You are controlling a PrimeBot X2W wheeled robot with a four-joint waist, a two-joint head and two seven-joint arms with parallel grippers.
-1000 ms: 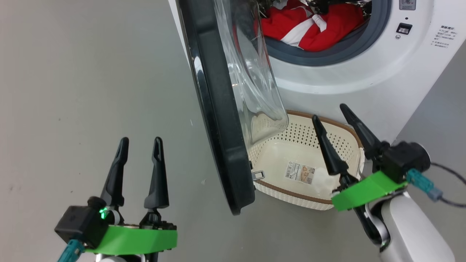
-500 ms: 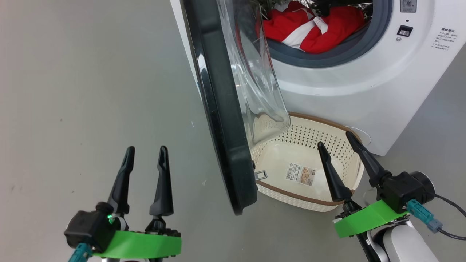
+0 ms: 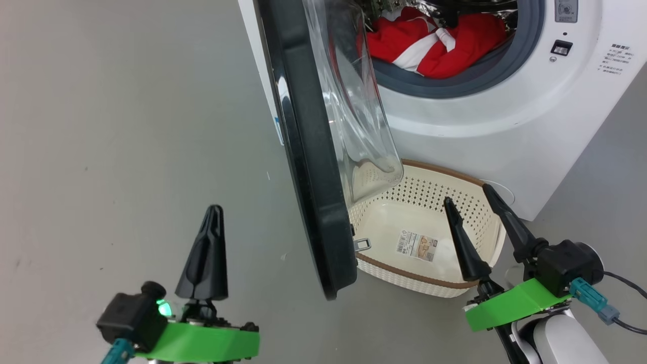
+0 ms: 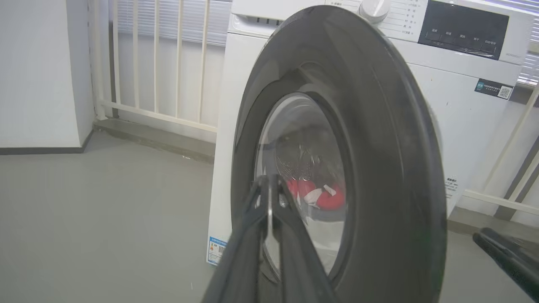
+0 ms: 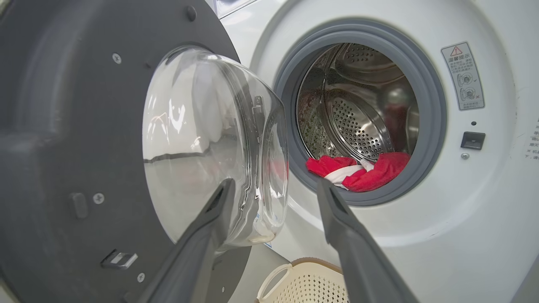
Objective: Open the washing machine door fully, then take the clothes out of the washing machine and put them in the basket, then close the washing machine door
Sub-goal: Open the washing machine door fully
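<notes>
The white washing machine (image 3: 480, 116) stands ahead with its black-rimmed washing machine door (image 3: 308, 167) swung out, edge-on to me. Red clothes (image 3: 434, 43) with white stripes lie at the drum's mouth. The cream basket (image 3: 404, 275) sits on the floor below the opening, nothing in it but a sticker. My left gripper (image 3: 212, 212) is shut on nothing, left of the door's outer face. In the left wrist view its tips (image 4: 269, 181) point at the door (image 4: 379, 126) glass. My right gripper (image 3: 467, 194) hangs open over the basket. Its wrist view looks past the gripper (image 5: 274, 185) at the clothes (image 5: 358, 170).
Grey floor spreads wide to the left of the machine. A white railing (image 4: 156, 63) and a wall (image 4: 42, 71) stand behind it on that side. A metal latch (image 3: 360, 244) juts from the door's inner rim near the basket. A dark cable (image 3: 627, 280) trails from my right wrist.
My left gripper's fingers have snapped together from wide open. The right gripper came down and back toward me a second ago and has since held over the basket.
</notes>
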